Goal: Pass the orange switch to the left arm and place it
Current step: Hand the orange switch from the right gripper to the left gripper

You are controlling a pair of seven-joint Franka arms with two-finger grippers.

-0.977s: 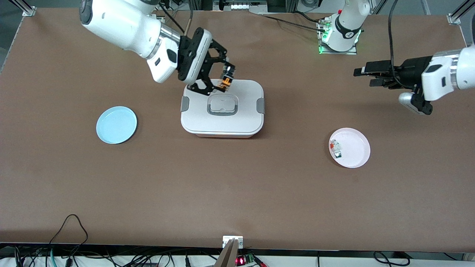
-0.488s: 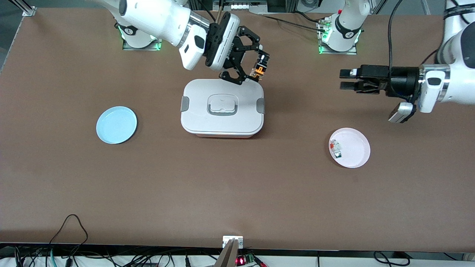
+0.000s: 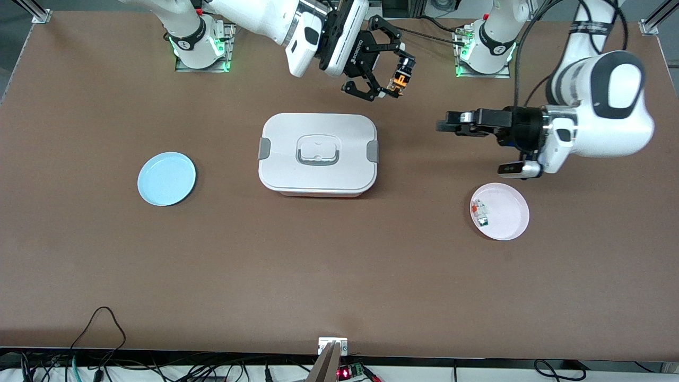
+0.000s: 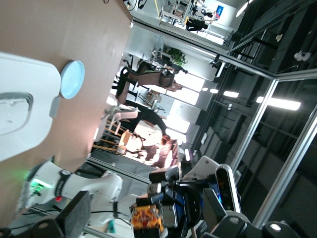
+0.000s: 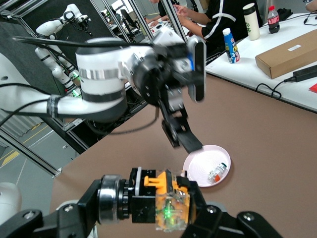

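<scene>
Front view: the white box [image 3: 318, 154] sits mid-table. Above the table beside it, the left gripper [image 3: 445, 125] moves toward the right one, fingers open. The right gripper [image 3: 395, 79] clamps the orange switch [image 3: 399, 79]; a handover should meet clear of the box.

brown table [image 3: 339, 276], box [image 3: 317, 154], blue plate [image 3: 166, 178], pink plate [image 3: 504, 211]

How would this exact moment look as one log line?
right gripper: holds orange switch, past box | left gripper: faces switch | handover: not yet
</scene>
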